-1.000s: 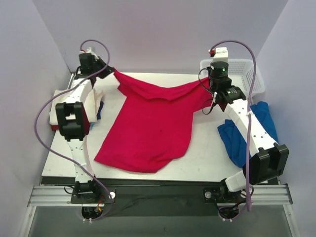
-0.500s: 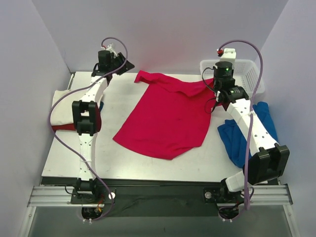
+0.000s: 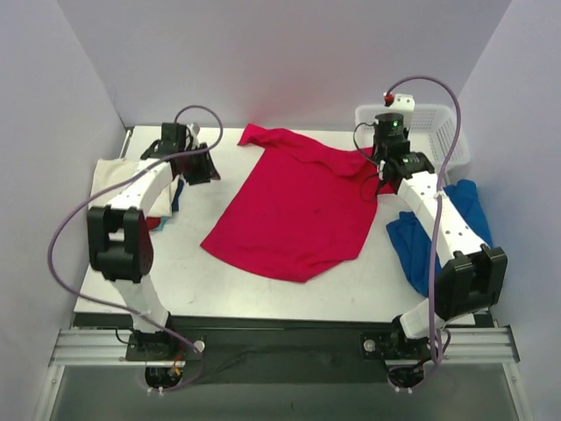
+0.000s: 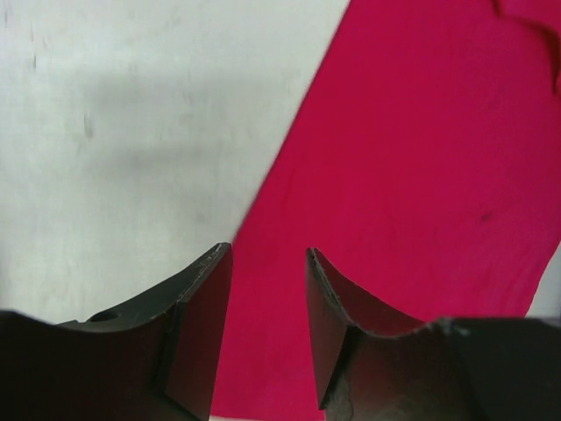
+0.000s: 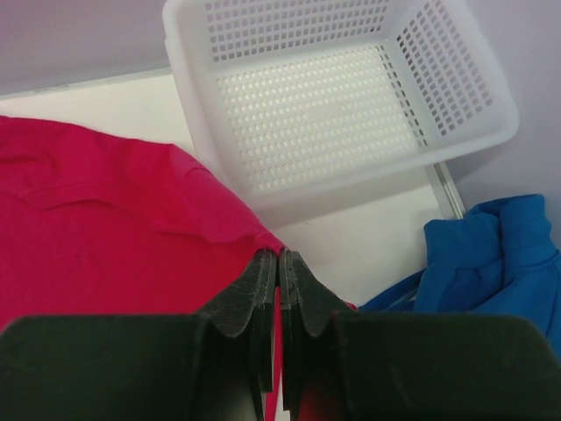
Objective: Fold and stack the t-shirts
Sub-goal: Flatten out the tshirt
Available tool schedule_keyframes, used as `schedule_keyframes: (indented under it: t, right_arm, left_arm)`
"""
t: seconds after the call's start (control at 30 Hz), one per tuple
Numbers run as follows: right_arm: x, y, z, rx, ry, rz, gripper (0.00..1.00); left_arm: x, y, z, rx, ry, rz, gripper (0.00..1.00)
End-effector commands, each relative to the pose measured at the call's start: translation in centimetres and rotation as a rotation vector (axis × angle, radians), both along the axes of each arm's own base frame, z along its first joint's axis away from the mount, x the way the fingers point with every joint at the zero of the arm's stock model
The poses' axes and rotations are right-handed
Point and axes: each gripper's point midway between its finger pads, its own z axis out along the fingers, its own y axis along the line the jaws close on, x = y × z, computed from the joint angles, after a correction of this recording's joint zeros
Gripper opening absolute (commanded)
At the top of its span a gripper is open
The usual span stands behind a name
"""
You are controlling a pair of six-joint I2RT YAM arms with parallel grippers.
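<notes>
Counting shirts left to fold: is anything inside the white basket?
Nothing. In the right wrist view the basket has a bare lattice floor with no cloth on it. Overhead, the right arm hides its left part.

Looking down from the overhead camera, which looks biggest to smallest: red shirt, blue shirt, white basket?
Largest: the red shirt, spread out, clearly ahead.
Then the blue shirt and the white basket: they look alike, and the right arm covers part of each, so unranked.
</notes>
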Motion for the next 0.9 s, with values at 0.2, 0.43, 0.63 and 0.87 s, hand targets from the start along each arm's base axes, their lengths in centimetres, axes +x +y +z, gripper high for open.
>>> schedule_keyframes:
  t: [0.2, 0.43, 0.63, 0.87]
  right_arm:
    - [0.1, 1.7, -2.4, 0.049, 0.037, 0.015, 0.0]
    - [0.2, 2.4, -3.1, 0.061, 0.053, 0.026, 0.0]
    - [-0.3, 2.2, -3.6, 0.057, 0.065, 0.023, 0.0]
    - [-0.9, 1.9, -3.9, 0.052, 0.073, 0.015, 0.0]
  left_arm:
    - [-12.0, 2.8, -1.4, 0.191, 0.199, -0.023, 0.49]
    - [-14.9, 3.3, -3.4, 0.229, 0.283, 0.013, 0.47]
    - [-16.4, 2.4, -5.0, 0.234, 0.339, -0.033, 0.45]
    - [-18.0, 0.0, -5.3, 0.265, 0.368, -0.135, 0.37]
